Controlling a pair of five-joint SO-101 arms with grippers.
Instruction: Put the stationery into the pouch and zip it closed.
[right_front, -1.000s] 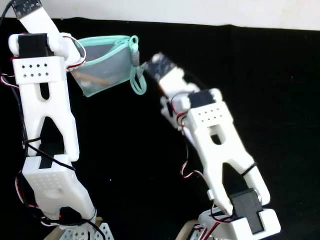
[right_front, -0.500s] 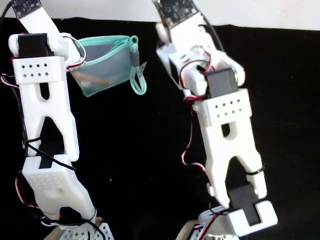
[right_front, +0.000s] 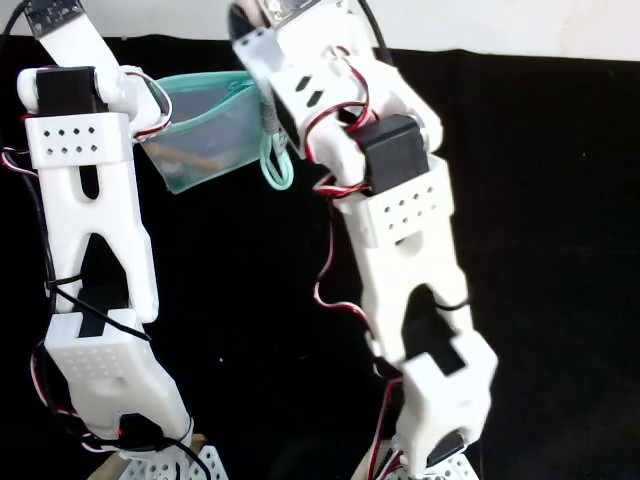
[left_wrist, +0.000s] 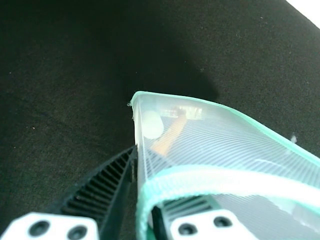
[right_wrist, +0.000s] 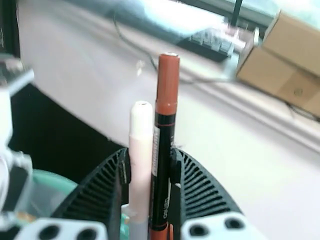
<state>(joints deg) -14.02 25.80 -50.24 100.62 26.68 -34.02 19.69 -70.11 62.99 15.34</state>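
Teal mesh pouch (right_front: 205, 135) at 11 o'clock over black table (right_front: 560, 200), edge pinched by left fingers (left_wrist: 100, 185). At pouch's 12 o'clock, right fingers (right_wrist: 200, 185) clamp brown marker (right_wrist: 165, 125) and white pen (right_wrist: 140, 145).

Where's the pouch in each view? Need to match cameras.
High view: pouch upper left, beside an arm, against the black table cover.
Left wrist view: pouch close up, clamped in the left gripper, cover behind.
Right wrist view: teal pouch edge beside the right gripper, which holds two pens.
Shared landmark: the black cover.
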